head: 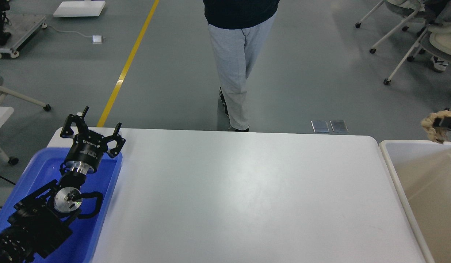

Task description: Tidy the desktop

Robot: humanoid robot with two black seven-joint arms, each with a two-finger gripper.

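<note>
The desktop (247, 197) is a wide white tabletop with rounded corners, bare on top. My right gripper (442, 124) shows only as fingertips at the right edge, shut on a crumpled beige paper ball (432, 126) held above the far rim of the beige-white bin (391, 160). My left gripper (92, 129) is open and empty, raised over the far end of the blue tray (108, 190) at the table's left.
A person in grey trousers (234, 69) stands just beyond the table's far edge. Rolling chairs (411, 33) stand at the back right. A yellow floor line (126, 65) runs at the back left.
</note>
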